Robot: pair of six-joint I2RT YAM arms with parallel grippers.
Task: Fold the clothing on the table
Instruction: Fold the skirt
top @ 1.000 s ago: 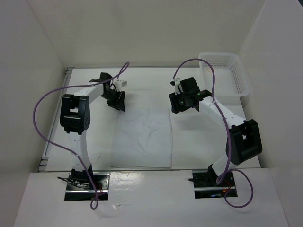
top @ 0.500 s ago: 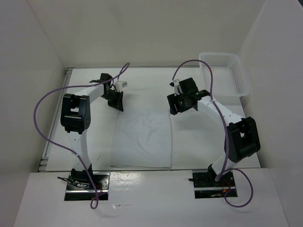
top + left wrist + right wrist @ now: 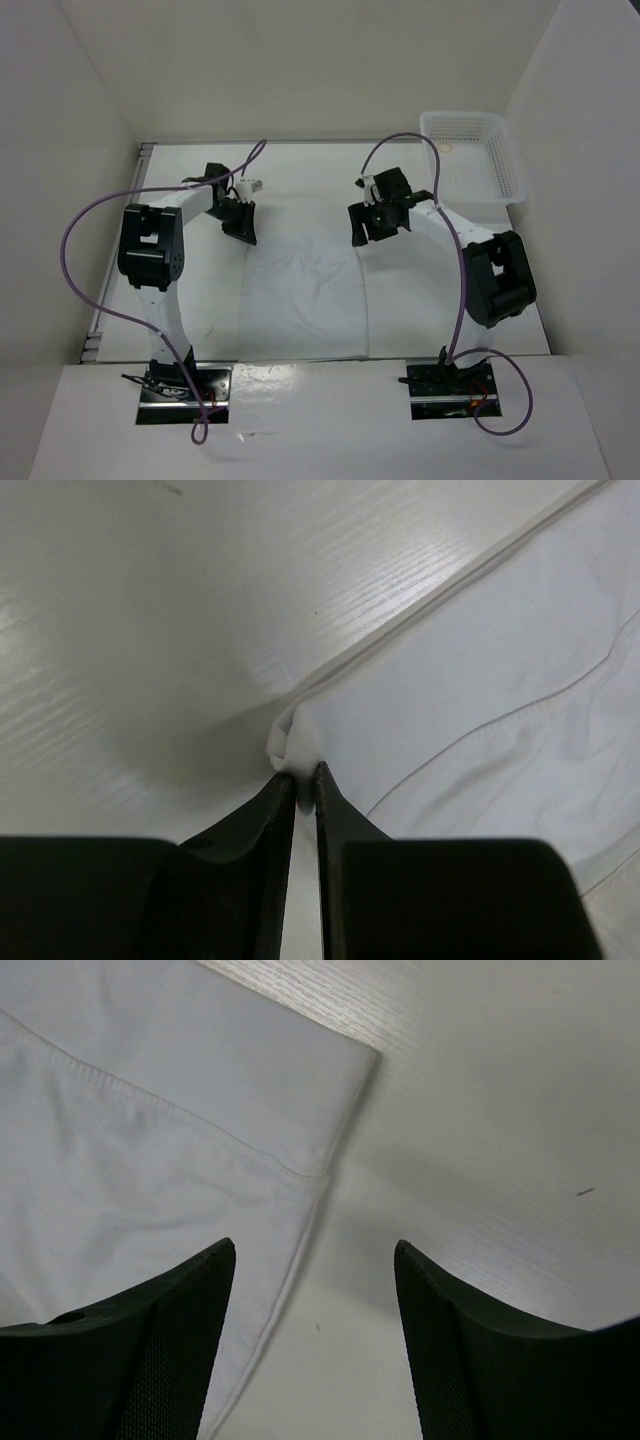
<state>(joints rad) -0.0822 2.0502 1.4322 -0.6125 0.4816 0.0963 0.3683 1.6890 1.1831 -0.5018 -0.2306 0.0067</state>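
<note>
Left end effector [image 3: 298, 777] pinching clothing [image 3: 470, 670] corner, right end effector [image 3: 313, 1248] spread above another corner

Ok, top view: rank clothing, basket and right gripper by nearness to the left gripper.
1. Clothing: its corner is pinched in the left gripper.
2. Right gripper: across the clothing, open.
3. Basket: far right corner of the table.
</note>
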